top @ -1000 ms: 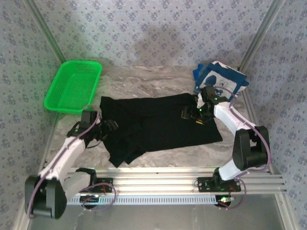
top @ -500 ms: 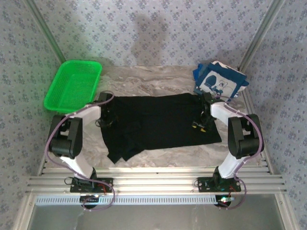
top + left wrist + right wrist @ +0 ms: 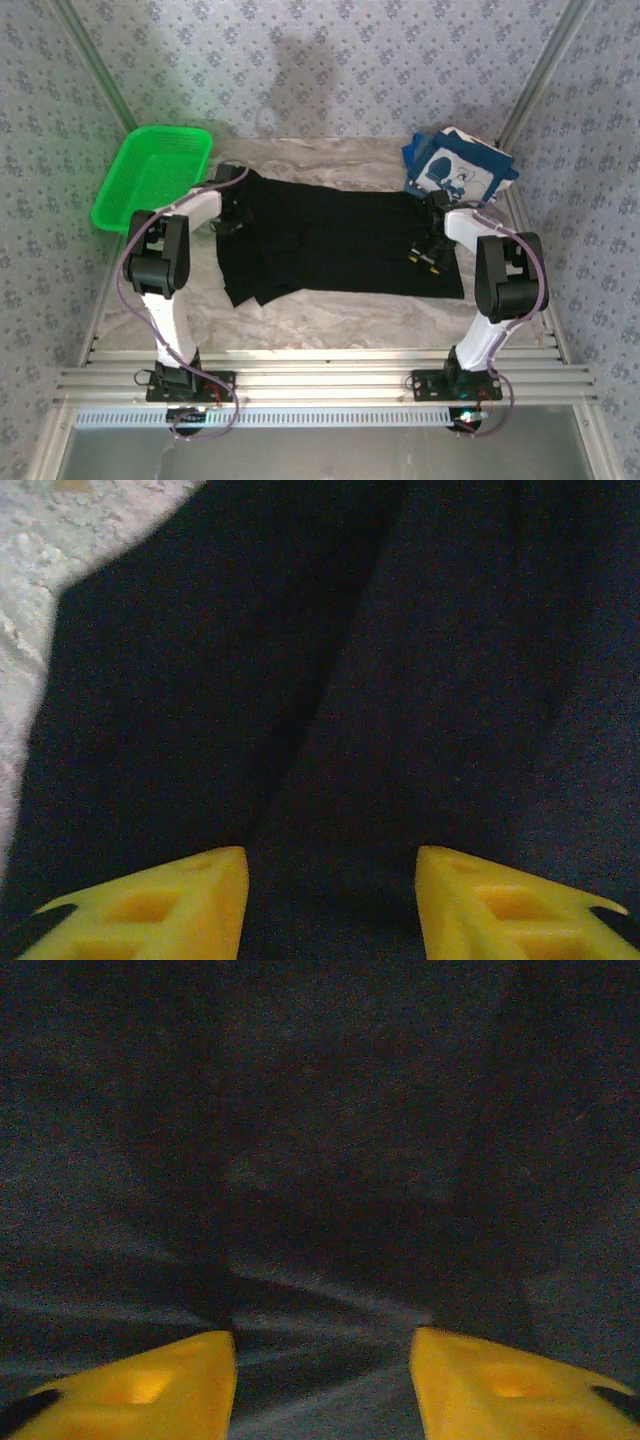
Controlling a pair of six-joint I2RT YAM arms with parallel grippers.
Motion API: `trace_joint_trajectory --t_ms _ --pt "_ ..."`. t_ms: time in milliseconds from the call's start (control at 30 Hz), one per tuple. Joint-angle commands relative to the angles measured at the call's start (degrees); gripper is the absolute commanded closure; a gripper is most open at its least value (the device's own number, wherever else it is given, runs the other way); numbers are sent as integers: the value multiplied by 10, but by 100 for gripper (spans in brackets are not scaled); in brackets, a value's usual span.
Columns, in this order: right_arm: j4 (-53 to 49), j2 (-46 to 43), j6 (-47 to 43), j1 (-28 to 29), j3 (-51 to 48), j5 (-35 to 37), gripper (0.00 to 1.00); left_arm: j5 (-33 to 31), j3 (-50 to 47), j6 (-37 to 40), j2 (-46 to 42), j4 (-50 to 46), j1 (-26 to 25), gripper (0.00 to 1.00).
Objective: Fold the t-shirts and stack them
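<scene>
Black shirt (image 3: 340, 245) lies spread mid-table between the arms, navy shirt (image 3: 458, 170) bunched at the far right corner, basket (image 3: 112, 180) far left. Left gripper (image 3: 330, 865) sits over the black shirt's far-left corner, right gripper (image 3: 322, 1345) over its right edge. Both wrist views show the yellow fingertips spread apart with black cloth beyond the gap, so jaws look released, nothing pinched

Left pincer (image 3: 233, 210) moved to far-left corner; black t-shirt (image 3: 340, 245) pulled flatter.
</scene>
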Motion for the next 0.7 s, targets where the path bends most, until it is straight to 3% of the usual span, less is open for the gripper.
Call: trace_joint_trajectory --t_ms 0,167,333,533,667 --pt "4 -43 -4 -9 -5 -19 38 30 -15 4 -101 -18 5 40" --pt "-46 -100 -72 1 21 -80 23 77 -44 -8 -226 -92 -9 34" --pt "-91 -194 -91 11 -19 -115 9 138 -169 -71 -363 -149 -17 32" --pt "-121 -252 -94 -57 -72 -127 8 142 -320 -134 -506 -174 -30 32" --pt "-83 -245 -91 -39 -88 -128 9 135 -354 -150 -510 -166 -62 34"
